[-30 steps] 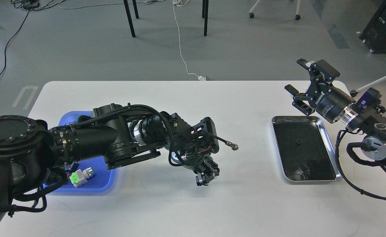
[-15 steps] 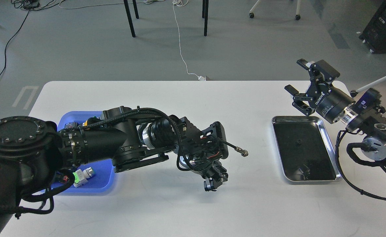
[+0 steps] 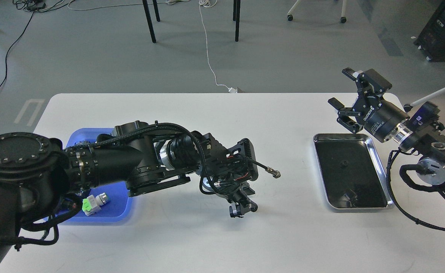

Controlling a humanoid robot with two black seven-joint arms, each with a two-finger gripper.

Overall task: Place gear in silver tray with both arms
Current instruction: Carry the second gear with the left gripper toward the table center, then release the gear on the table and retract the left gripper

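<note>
On the white table (image 3: 215, 113), toward its right end, sits the silver tray (image 3: 381, 163), its long side running away from the robot and its dark floor showing reflections and a small dark speck or two that are too tiny to name. Just beyond the tray's far edge hangs the right pincer (image 3: 344, 94), raised off the table on an arm that comes in from the right; its two black fingers are spread wide apart with nothing between them, and the ROBOTIQ lettering shows on its body.

At the left end of the table lies a blue plastic tray (image 3: 126, 206), mostly covered by the bulk of the left arm (image 3: 108, 167) that crosses over it. On the bare near corner of that tray rests a small white and green component (image 3: 93, 203); other bits farther back in it are hidden behind the arm.

The left arm reaches out over the middle of the table, well apart from the silver tray. Its pincer (image 3: 241, 208) points down and toward the robot, low over the table surface, and it is seen dark and end-on, so I cannot tell whether its fingers are spread or pressed together, nor whether anything is held in them. A thin black cable with a metal connector tip (image 3: 275, 174) sticks out from the wrist toward the right.

Beyond the table are a grey floor, dark chair legs (image 3: 150, 22) and a white cord (image 3: 209, 57) trailing up to the table's far edge.
</note>
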